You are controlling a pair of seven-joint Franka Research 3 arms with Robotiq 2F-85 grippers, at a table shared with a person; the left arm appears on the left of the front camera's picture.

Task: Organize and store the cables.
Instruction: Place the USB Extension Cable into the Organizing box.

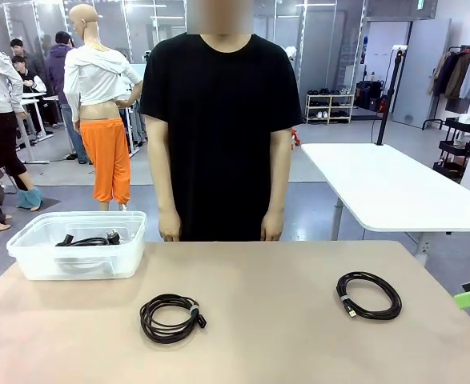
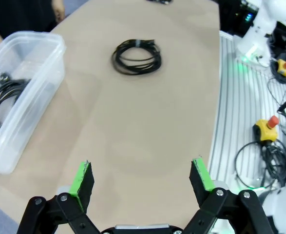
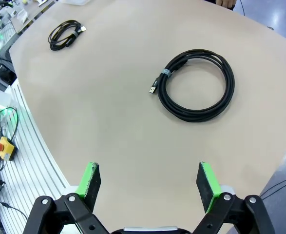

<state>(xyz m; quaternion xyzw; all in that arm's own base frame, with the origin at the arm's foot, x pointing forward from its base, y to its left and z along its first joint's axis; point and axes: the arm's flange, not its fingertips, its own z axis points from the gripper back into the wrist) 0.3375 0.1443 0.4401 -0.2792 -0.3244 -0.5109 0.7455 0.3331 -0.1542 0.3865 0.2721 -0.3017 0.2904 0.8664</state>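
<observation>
Three black coiled cables show. One cable (image 1: 170,318) (image 2: 137,57) (image 3: 64,34) lies on the tan table left of the middle. A wider coil (image 1: 369,294) (image 3: 196,85) lies to the right. A third cable (image 1: 90,239) (image 2: 1,100) rests inside the clear plastic bin (image 1: 58,268) (image 2: 23,131) at the table's left. My left gripper (image 2: 142,175) hovers open over bare table, well short of the left coil, with the bin to its side. My right gripper (image 3: 148,178) is open above the table, short of the wide coil. One of its green pads (image 1: 468,299) peeks in at the right edge.
A person in a black shirt stands at the far edge, hands (image 1: 169,234) (image 1: 272,234) hanging down by the table. A white table (image 1: 395,188) stands behind on the right. Yellow stop buttons (image 2: 265,130) (image 3: 4,147) and loose wires sit on the ribbed rail beside the table.
</observation>
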